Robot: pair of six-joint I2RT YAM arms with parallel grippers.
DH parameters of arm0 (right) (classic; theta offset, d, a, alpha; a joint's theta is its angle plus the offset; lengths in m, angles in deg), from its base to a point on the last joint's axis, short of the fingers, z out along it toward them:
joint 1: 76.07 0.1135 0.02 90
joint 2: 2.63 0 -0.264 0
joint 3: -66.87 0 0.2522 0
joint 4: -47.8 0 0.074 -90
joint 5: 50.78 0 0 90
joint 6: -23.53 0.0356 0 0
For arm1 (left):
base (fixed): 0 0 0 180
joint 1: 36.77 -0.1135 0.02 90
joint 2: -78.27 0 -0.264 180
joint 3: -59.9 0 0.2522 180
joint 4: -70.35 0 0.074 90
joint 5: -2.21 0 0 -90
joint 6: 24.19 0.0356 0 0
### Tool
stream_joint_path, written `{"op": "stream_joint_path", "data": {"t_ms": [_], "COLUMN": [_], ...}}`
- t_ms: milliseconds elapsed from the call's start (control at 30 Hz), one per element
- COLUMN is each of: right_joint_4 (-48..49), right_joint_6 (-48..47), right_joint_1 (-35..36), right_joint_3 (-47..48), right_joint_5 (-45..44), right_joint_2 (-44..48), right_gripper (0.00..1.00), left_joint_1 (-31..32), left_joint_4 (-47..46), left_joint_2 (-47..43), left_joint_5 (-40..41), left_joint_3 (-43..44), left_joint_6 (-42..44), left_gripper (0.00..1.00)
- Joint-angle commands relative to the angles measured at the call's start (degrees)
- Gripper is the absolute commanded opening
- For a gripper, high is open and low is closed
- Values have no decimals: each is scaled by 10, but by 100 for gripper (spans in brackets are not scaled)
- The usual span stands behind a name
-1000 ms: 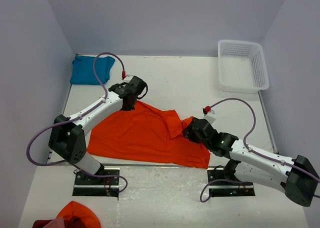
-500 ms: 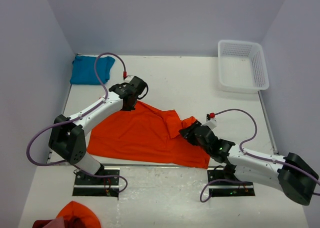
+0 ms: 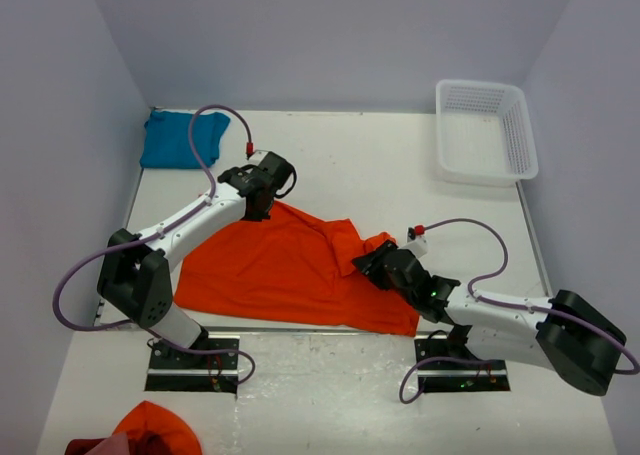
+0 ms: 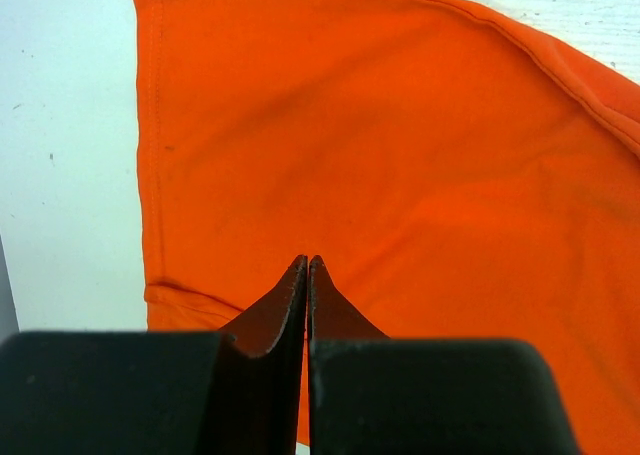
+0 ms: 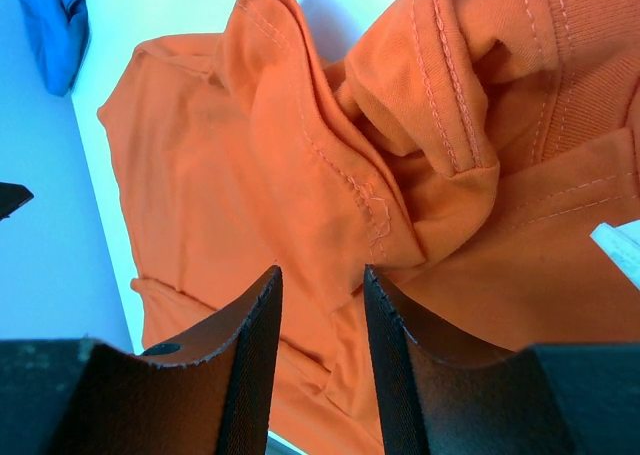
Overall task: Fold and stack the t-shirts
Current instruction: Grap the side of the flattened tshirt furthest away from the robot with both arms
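Note:
The orange t-shirt (image 3: 290, 265) lies spread on the table between the arms, with its right part bunched into folds (image 5: 440, 145). My left gripper (image 3: 263, 199) is shut, fingertips (image 4: 307, 262) above the flat cloth near the shirt's far corner; no cloth shows pinched between them. My right gripper (image 3: 368, 265) is open, its jaws either side of the bunched seam and sleeve (image 5: 320, 275), just above the cloth and holding nothing. The teal-blue t-shirt (image 3: 185, 138) lies crumpled at the far left corner and also shows in the right wrist view (image 5: 50, 25).
A white plastic basket (image 3: 485, 130) stands at the far right. A lump of orange and red cloth (image 3: 150, 430) lies at the near left, in front of the arm bases. White walls close in the left and right sides.
My right arm has stretched lower and its gripper has moved a little left, onto the bunched part of the orange shirt. The left arm and the shirts have not moved.

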Motion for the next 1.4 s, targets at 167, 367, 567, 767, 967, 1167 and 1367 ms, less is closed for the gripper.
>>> {"op": "stream_joint_path", "data": {"t_ms": [167, 367, 567, 767, 967, 1167, 1367], "right_joint_4": [-16, -32, -32, -12, -6, -42, -78], "right_joint_6": [29, 37, 38, 33, 19, 7, 26], "right_joint_1": [1, 1, 1, 1, 1, 1, 6], "right_joint_3": [-2, -5, -3, 18, 41, 52, 38], "right_joint_5": [-16, -18, -25, -27, -33, -51, -56], "right_joint_2": [6, 13, 1, -56, -98, -63, -2], "right_gripper": [40, 40, 40, 40, 39, 39, 39], "left_joint_1": [3, 3, 3, 4, 4, 4, 4], "left_joint_4": [-17, -18, -17, -13, -9, -14, -20], "left_joint_2": [-5, -6, -6, -7, -8, -4, 2], "left_joint_5": [-3, -4, -7, -5, -1, -5, -10], "left_joint_3": [-6, -6, -6, -1, 3, 1, -2], "left_joint_6": [15, 14, 15, 18, 20, 20, 18], "left_gripper": [0, 0, 0, 0, 0, 0, 0]}}
